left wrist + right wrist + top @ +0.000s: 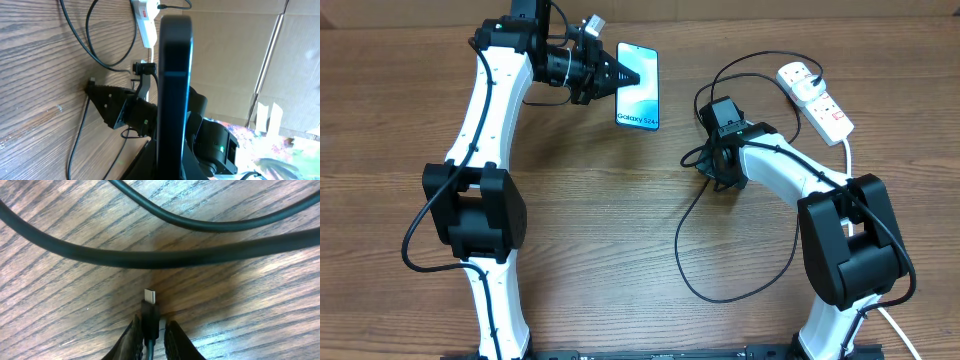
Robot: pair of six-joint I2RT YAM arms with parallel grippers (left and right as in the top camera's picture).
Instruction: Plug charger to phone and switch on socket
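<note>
The phone (638, 85) with its blue screen is held up off the table at the back, my left gripper (620, 72) shut on it. In the left wrist view the phone (175, 75) shows edge-on, rising from the left gripper (170, 170). My right gripper (720, 182) points down at the table mid-right. In the right wrist view the charger's black connector (150, 314) lies on the wood between the right gripper's (150, 335) narrow jaws. The left finger (132, 341) touches it and a thin slit shows at the right finger (176, 341). The white socket (815, 98) lies at the back right.
The charger's black cable (685, 250) loops over the table in front of the right arm and runs back to the socket (145, 20). Two strands of it (150, 257) cross just beyond the connector. A thick white cord (848, 150) leaves the socket.
</note>
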